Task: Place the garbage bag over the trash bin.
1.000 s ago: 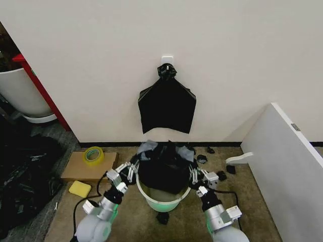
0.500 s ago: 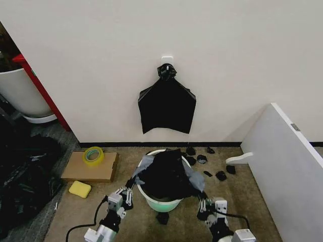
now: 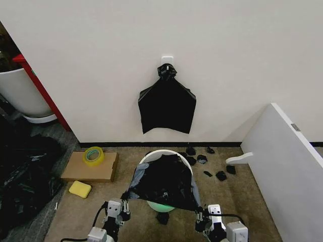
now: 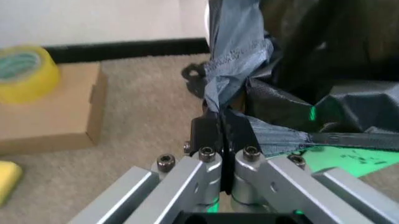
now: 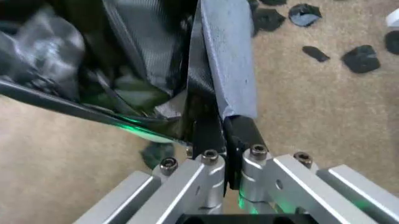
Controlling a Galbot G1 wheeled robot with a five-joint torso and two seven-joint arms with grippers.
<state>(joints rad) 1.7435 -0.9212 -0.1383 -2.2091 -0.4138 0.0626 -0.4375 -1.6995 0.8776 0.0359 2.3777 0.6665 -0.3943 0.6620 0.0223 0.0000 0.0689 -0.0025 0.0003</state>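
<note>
The garbage bag (image 3: 164, 182) is stretched as a wide black sheet over the near side of the trash bin (image 3: 162, 153). The bin's white far rim shows bare, and its green base peeks out under the bag's front edge. My left gripper (image 3: 122, 204) is shut on the bag's left corner, low beside the bin. My right gripper (image 3: 200, 216) is shut on the right corner. In the left wrist view my left gripper (image 4: 221, 122) pinches a greyish fold of the garbage bag (image 4: 237, 51). In the right wrist view my right gripper (image 5: 221, 125) clamps the garbage bag (image 5: 227, 60) the same way.
A flat black bundle (image 3: 167, 106) hangs from a wall hook behind the bin. A cardboard box (image 3: 81, 170) with a yellow tape roll (image 3: 93, 155) and a yellow sponge (image 3: 79, 189) lie to the left. Black scraps (image 3: 220, 175) dot the carpet. A white panel (image 3: 287, 166) stands at the right.
Both grippers have drawn back toward me and lower, pulling the bag out from a bunched heap into a taut sheet. The bin's far rim is now uncovered.
</note>
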